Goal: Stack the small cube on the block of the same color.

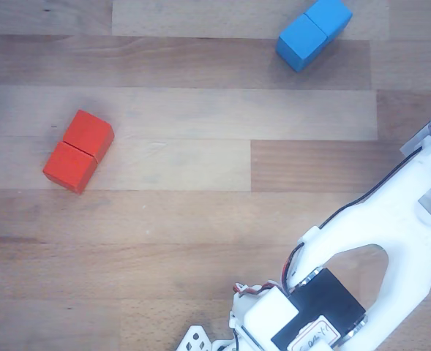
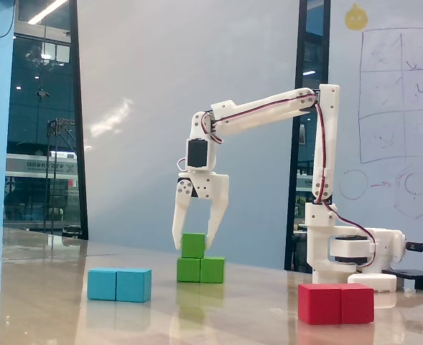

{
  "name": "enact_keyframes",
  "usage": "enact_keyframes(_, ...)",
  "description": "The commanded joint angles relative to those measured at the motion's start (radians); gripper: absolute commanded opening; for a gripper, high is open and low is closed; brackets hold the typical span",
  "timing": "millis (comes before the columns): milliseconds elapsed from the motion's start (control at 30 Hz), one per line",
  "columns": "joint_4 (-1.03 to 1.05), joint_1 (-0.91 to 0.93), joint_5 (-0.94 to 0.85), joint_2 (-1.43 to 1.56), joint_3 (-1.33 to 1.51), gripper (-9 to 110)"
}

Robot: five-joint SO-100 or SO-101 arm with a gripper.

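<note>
Red double block (image 2: 336, 302) sits nearest the fixed camera at the worktop's front edge; behind it, the small cube (image 2: 193, 245) rests on the left half of the block (image 2: 201, 269), whose long axis runs left-right. The gripper (image 2: 194, 241) straddles the cube from directly above, fingers closed on it. The other view shows only the red and blue blocks (image 1: 314, 32) and the arm.

Other view: top-down, close. Fixed view: low, side-on, farther.

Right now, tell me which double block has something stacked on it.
The green block. The small green cube sits on its left half in the fixed view, gripped between the claw fingers; the blue block and red block carry nothing.
</note>
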Motion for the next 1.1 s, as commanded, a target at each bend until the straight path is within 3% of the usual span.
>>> enact_keyframes(0,0.011,-0.002,-0.009,0.003,-0.081,7)
enact_keyframes(233,0.087,0.002,-0.126,-0.02,-0.08,16)
enact_keyframes(500,0.138,0.005,-0.127,-0.023,-0.081,31)
enact_keyframes(700,0.123,-0.008,-0.127,-0.017,-0.087,34)
enact_keyframes(1067,0.121,-0.295,-0.124,-0.003,-0.097,34)
